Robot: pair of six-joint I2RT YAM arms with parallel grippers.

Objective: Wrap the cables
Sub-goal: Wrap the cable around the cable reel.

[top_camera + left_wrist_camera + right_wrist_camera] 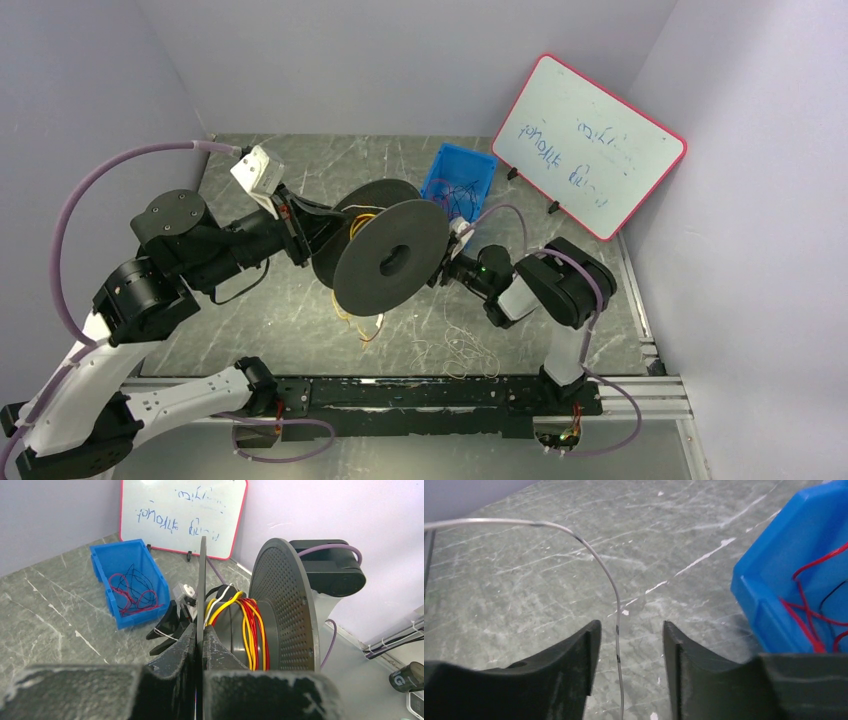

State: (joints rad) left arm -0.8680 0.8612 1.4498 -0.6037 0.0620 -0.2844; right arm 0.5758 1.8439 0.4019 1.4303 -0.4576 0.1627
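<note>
The left hand (201,642) is shut tight on the thin rim of 1 flange of a black spool (390,255). It holds the spool above the desk (270,330) with its 2 discs on edge. On the hub between the discs, the cables (250,630) are wound in red, yellow-orange and white turns.

The right hand (631,640) sits just beside the spool on its right side, its fingers part-way apart. A white cable (596,560) curves down from the upper left and runs through the gap between them, seeming to touch neither finger.

Loose strands (465,350) lie tangled on the desk below the spool, pale ones to the right and yellow-orange ones directly underneath.

Behind the spool stands a blue bin (458,180) with red and dark wires (132,595) heaped inside. A whiteboard (585,145) with a red frame stands at the back right, near the bin.
</note>
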